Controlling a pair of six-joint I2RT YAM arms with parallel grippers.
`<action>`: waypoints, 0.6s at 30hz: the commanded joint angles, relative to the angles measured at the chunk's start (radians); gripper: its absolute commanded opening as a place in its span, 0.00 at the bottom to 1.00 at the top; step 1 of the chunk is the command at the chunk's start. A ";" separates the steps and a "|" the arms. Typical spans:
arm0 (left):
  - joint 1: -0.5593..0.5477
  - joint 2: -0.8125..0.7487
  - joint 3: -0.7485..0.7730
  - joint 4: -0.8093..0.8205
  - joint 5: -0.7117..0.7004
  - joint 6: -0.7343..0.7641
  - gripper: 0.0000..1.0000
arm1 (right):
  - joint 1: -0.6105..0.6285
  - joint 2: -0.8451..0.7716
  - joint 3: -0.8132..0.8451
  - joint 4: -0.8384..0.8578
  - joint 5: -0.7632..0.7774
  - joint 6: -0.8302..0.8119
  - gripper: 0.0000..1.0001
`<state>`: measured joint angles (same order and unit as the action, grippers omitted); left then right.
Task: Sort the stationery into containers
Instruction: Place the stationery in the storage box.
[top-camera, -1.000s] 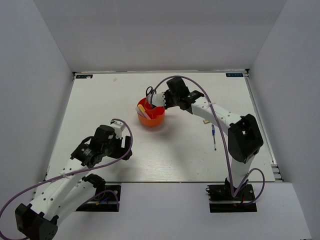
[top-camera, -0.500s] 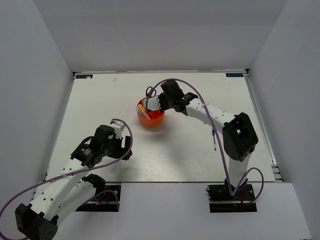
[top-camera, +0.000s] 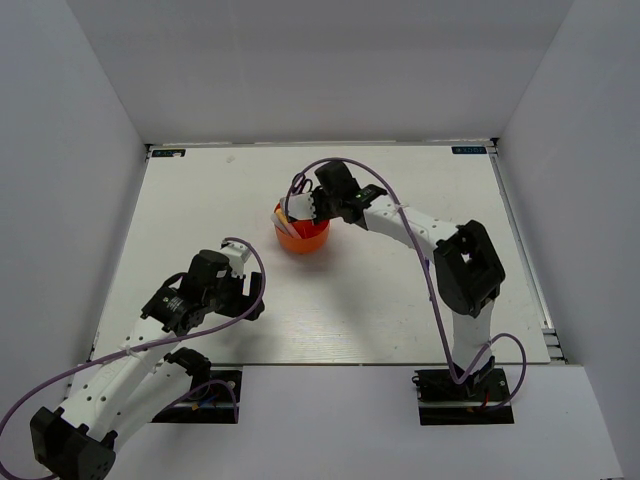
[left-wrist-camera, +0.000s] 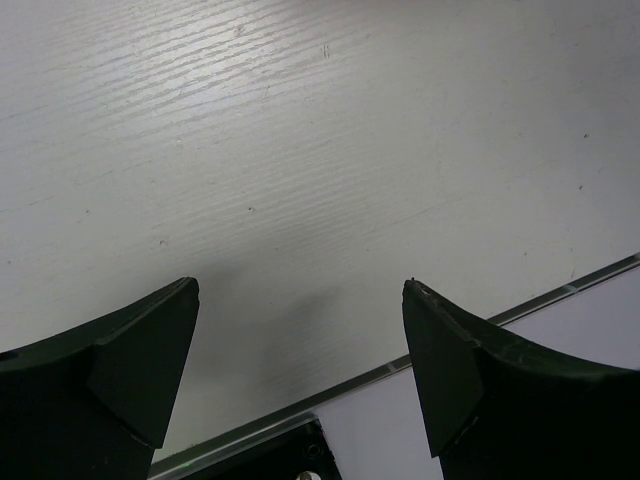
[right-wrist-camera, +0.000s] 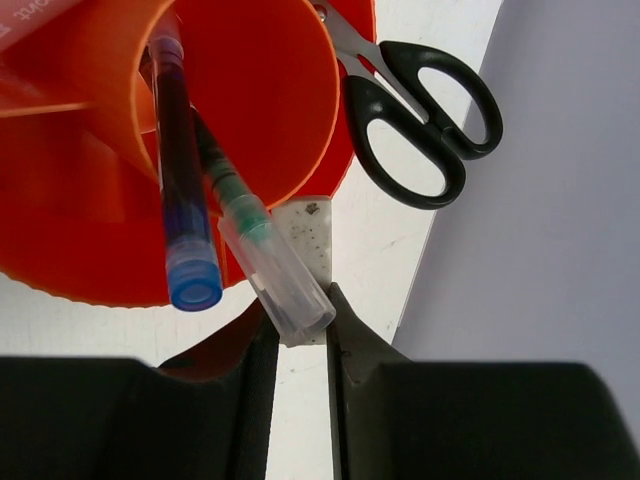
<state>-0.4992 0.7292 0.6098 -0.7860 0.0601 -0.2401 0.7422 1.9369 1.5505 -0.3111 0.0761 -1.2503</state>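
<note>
The round orange organiser (top-camera: 304, 240) stands mid-table and fills the upper left of the right wrist view (right-wrist-camera: 250, 90). My right gripper (top-camera: 306, 209) hangs over its far rim, shut (right-wrist-camera: 300, 325) on a small grey-white eraser block (right-wrist-camera: 308, 235). A blue-capped dark pen (right-wrist-camera: 185, 200) and a green pen with a clear cap (right-wrist-camera: 268, 265) lean out of an inner compartment of the organiser. An orange-pink highlighter (top-camera: 287, 220) stands at the organiser's left side. Black-handled scissors (right-wrist-camera: 425, 115) stand in the organiser at its back. My left gripper (top-camera: 250, 298) is open and empty over bare table (left-wrist-camera: 300, 300).
White walls enclose the table on three sides. The table's front edge strip (left-wrist-camera: 400, 367) runs just under my left gripper. My right arm's elbow (top-camera: 465, 265) stretches across the right half of the table.
My right gripper has moved left with the eraser, from beside the organiser's right rim to over its far side. The left arm has not moved.
</note>
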 joint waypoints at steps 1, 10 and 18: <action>0.004 -0.010 -0.008 -0.001 -0.006 0.010 0.93 | 0.008 0.014 0.054 0.020 0.002 0.019 0.00; 0.005 -0.008 -0.007 0.001 -0.006 0.010 0.93 | 0.011 0.042 0.075 0.026 0.016 0.015 0.04; 0.004 -0.008 -0.008 -0.001 -0.003 0.010 0.93 | 0.020 0.054 0.085 0.027 0.027 0.017 0.21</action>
<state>-0.4992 0.7292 0.6098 -0.7860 0.0601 -0.2363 0.7502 1.9732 1.5883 -0.3107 0.0986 -1.2369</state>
